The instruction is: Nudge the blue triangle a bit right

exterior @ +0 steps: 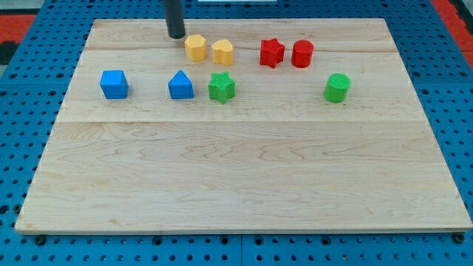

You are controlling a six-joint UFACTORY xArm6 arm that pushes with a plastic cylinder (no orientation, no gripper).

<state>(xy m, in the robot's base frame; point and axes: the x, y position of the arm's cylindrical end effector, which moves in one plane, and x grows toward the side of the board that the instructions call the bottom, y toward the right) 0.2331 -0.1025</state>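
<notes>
Blue triangle point(180, 86) upper-left on desk point(236, 177), green star point(221, 87) close at its 3 o'clock. My tip point(176, 35) at triangle's 12 o'clock, apart. No jaws; nothing held. Likely light, rigid, slides easily; push its 9 o'clock face.

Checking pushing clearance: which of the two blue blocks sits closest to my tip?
The blue triangle, below my tip; the blue cube lies farther toward the view's left.
</notes>
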